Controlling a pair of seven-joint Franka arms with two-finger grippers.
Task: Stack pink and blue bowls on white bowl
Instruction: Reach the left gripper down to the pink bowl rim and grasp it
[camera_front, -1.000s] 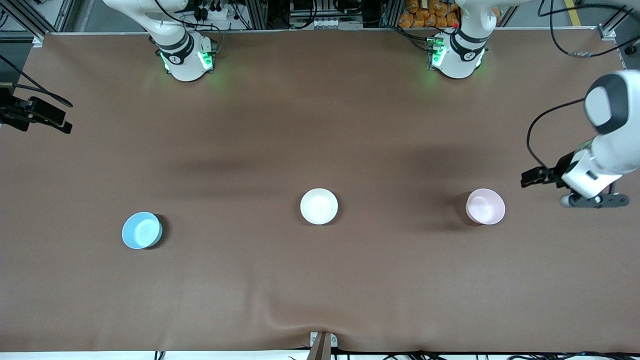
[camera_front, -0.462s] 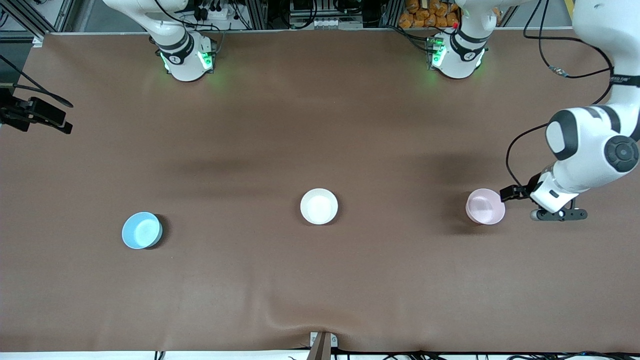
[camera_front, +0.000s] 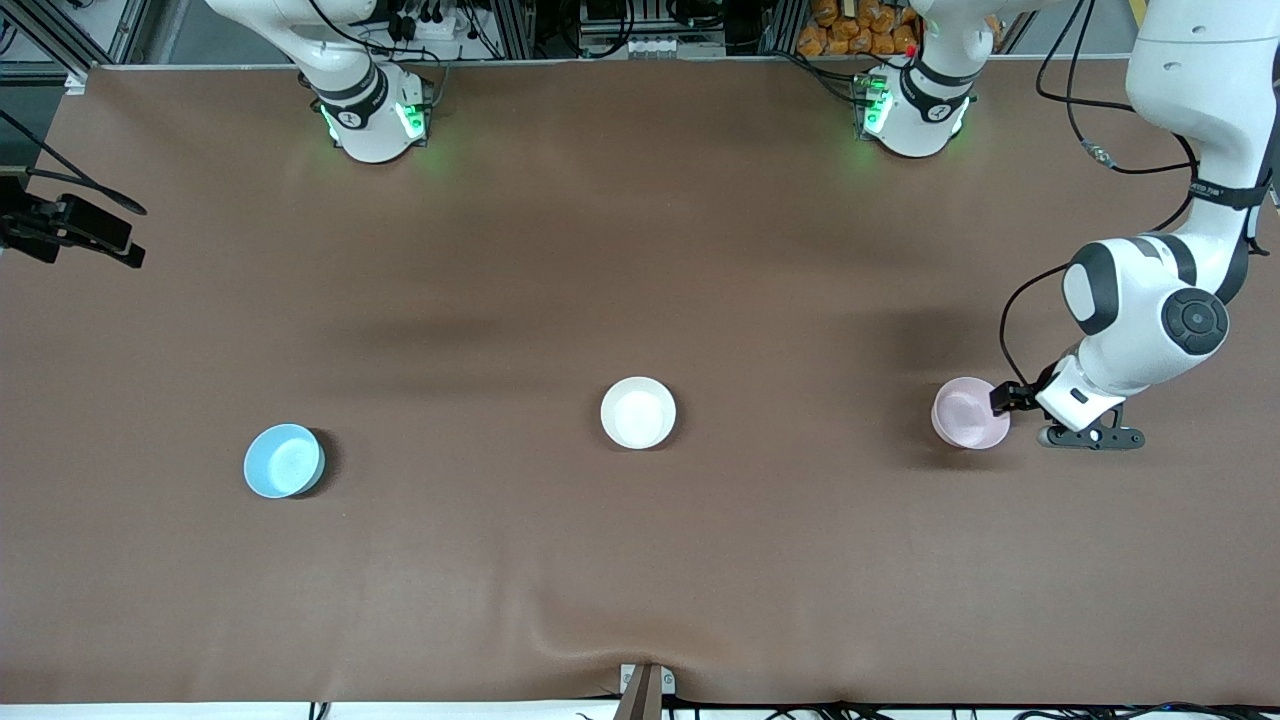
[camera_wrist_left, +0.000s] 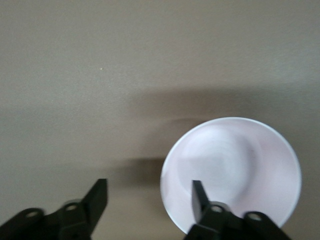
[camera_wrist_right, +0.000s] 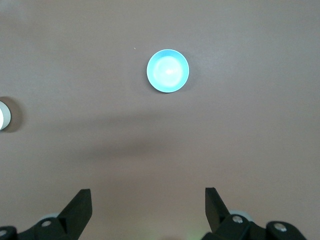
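Straddling glossy round pink bowl (camera_wrist_left: 231, 175): left gripper (camera_wrist_left: 148, 200).

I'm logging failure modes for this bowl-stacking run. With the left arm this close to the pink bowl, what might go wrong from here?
1. The left pincer is open with one finger over the pink bowl and the other outside its rim. Descending off-line, it might nudge or tip the bowl rather than straddle its wall.
2. A glossy rim pinch may slip during the carry to the white bowl.
3. The blue bowl sits far below the open right pincer, which waits.
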